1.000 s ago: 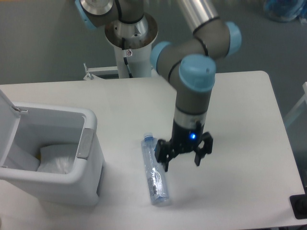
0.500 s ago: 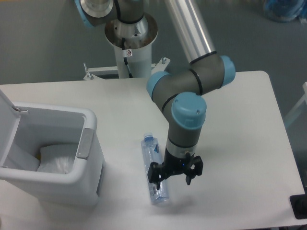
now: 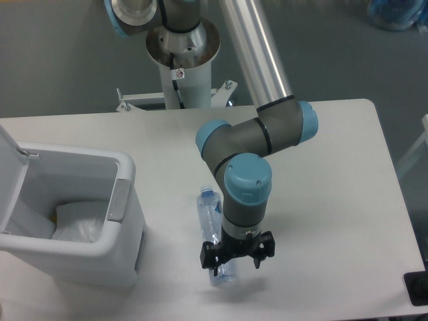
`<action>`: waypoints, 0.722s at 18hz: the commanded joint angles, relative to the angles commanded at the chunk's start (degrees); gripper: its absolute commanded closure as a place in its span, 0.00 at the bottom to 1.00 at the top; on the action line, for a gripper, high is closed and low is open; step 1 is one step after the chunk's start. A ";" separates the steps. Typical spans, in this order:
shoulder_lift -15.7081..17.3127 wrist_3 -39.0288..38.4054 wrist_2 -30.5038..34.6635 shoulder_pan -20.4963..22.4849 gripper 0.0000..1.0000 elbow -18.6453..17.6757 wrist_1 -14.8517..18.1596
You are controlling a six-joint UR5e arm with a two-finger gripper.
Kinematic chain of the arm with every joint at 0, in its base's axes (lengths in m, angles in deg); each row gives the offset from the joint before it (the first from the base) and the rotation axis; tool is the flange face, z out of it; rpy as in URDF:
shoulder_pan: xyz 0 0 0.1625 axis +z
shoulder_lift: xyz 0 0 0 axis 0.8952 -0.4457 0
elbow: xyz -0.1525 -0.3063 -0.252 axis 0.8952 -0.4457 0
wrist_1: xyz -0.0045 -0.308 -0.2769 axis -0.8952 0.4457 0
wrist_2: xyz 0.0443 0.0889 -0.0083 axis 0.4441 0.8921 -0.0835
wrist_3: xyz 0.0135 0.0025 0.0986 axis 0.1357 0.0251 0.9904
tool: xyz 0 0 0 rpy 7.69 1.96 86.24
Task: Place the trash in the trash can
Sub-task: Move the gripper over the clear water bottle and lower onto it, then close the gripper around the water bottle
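Pouch [image 3: 79, 224] lies inside open trash can [image 3: 124, 170].

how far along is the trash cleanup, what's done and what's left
About halfway. Done: the white pouch already lies inside the open trash can. In hand: the gripper is open and low over the bottom end of the bottle, which lies flat on the table, not gripped or lifted. Left: close on the bottle, carry it to the can and drop it in.
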 joint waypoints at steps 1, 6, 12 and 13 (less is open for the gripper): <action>-0.18 0.26 0.18 -0.44 0.00 -0.09 0.00; -1.58 0.35 1.67 -1.32 0.00 -0.17 -0.09; -2.46 2.55 2.81 -1.76 0.00 -0.35 -0.09; -2.90 2.55 3.08 -1.93 0.00 -0.09 -0.09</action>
